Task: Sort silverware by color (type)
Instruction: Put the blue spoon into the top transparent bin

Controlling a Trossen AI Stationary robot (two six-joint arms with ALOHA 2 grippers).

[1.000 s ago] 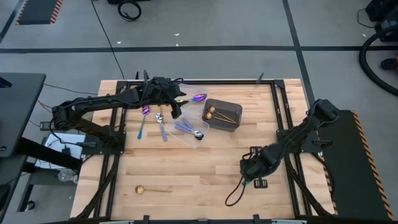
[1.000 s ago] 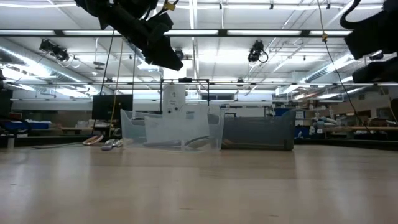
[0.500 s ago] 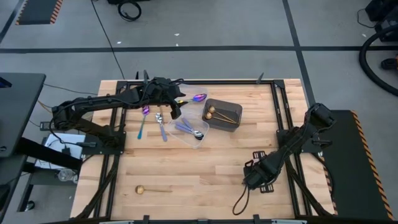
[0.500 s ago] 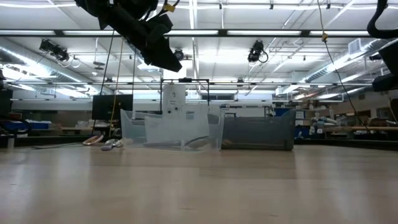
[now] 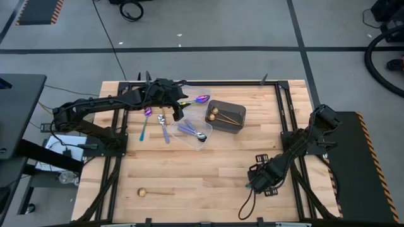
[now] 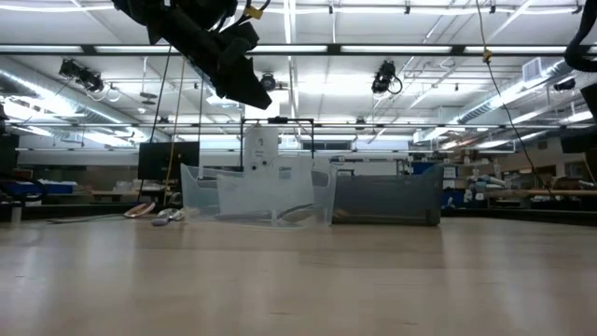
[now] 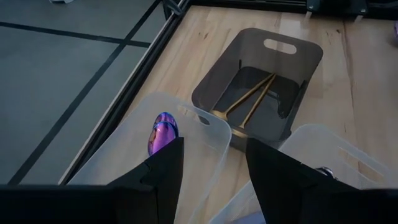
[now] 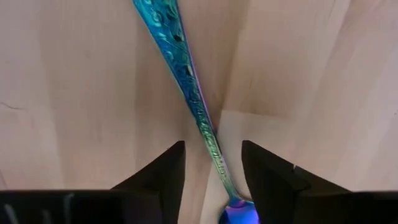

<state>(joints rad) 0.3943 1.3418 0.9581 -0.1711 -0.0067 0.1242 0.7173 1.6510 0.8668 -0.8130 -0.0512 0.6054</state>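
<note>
**Sorting spoons: right gripper spread over a teal-handled spoon**

Lying flat on the bare wood, a teal-handled spoon (image 8: 186, 93) runs between the two dark fingers (image 8: 155, 174) of the right gripper (image 8: 211, 177), its iridescent purple-blue bowl just showing at the picture's edge. The fingers stand apart on either side of the handle and do not pinch it. From above, this right gripper (image 5: 260, 183) sits low over the table's near right part, well apart from the containers.

The rest of the silverware is spread across the table (image 5: 202, 170). Two gold spoons (image 5: 221, 116) lie in the dark rectangular bin (image 5: 235, 110) at the far middle. Spoons with lavender handles (image 5: 189, 130) lie in a clear plastic tub (image 5: 201, 144) just beside the bin. An iridescent spoon (image 5: 201, 99) rests in a second clear tub (image 7: 205, 134) at the far edge; the left wrist view shows its purple-blue bowl (image 7: 162, 132) there. Loose on the wood left of the tubs lie a teal-handled spoon (image 5: 144, 126) and a silver one (image 5: 163, 128). One gold spoon (image 5: 153, 192) lies alone near the front left corner.

The left gripper (image 5: 177, 107) hovers over the tubs at the far side, its fingers (image 7: 161, 171) partly open and holding nothing. In the low view that arm (image 6: 219, 51) hangs high above the tubs and the bin (image 6: 387, 201).
</note>
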